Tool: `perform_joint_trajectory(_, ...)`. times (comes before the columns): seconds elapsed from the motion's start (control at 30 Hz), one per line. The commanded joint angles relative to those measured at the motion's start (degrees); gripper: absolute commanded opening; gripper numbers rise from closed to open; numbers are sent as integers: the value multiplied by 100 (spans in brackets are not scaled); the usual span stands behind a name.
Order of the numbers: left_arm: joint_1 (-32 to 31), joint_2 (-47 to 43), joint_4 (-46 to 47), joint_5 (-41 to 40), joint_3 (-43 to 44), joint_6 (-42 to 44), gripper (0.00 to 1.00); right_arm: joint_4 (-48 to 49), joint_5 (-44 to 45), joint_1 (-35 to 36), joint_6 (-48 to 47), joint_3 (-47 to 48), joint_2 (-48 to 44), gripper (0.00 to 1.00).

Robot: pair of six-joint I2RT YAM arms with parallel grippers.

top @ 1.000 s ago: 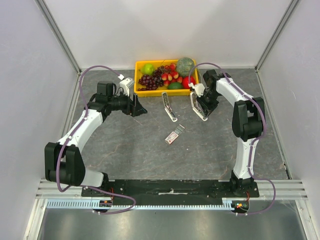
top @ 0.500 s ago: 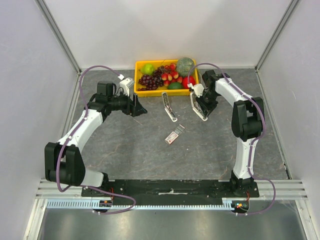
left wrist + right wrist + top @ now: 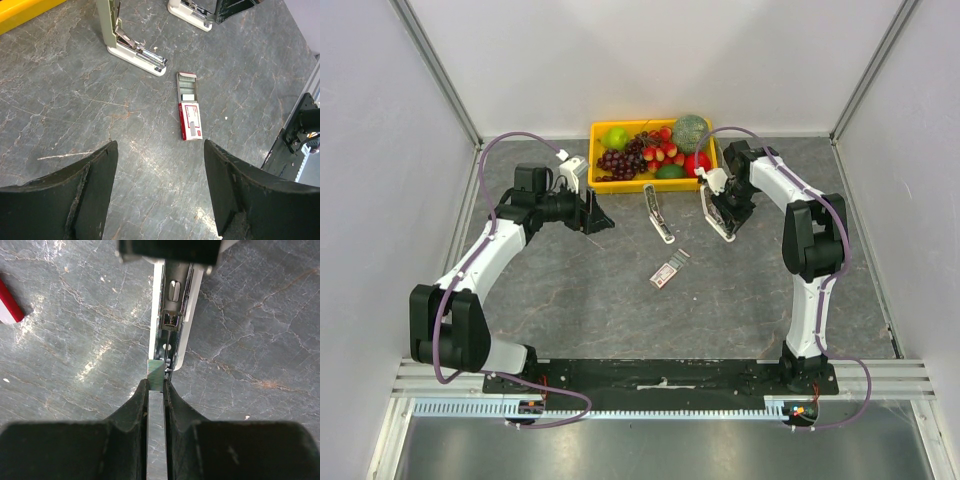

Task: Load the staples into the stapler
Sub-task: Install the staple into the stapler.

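The staples box (image 3: pixel 668 271), red and white, lies on the table with its drawer slid out; silvery strips show inside the box (image 3: pixel 189 107) in the left wrist view. Two white staplers lie opened: one (image 3: pixel 658 213) left of centre, the other (image 3: pixel 717 215) under my right gripper (image 3: pixel 725 208). The right gripper (image 3: pixel 156 385) is shut on a thin silvery staple strip (image 3: pixel 157 374), whose tip reaches the near end of that stapler's open metal channel (image 3: pixel 172 305). My left gripper (image 3: pixel 600 218) hovers open and empty to the left of the staplers, and its view (image 3: pixel 160 185) takes in the box and both staplers.
A yellow basket (image 3: pixel 597 180) of fruit stands at the back, just behind the staplers. Grey walls close in the table on three sides. A corner of the red box (image 3: pixel 9 305) shows at the left of the right wrist view.
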Motion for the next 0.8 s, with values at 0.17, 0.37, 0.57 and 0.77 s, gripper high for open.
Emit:
perform_joint_trajectory(0.17, 38, -99, 196, 17, -18, 179, 76, 56, 101, 14, 109, 222, -238, 4)
perform_joint_trajectory(0.37, 38, -108, 205, 9, -27, 188, 76, 65, 110, 23, 109, 231, -309, 4)
perform_joint_trajectory(0.57, 46, -117, 196, 18, -27, 188, 76, 57, 93, 14, 109, 266, -352, 4)
perform_joint_trajectory(0.77, 46, -117, 205, 26, -36, 188, 76, 65, 127, -21, 100, 310, -362, 4)
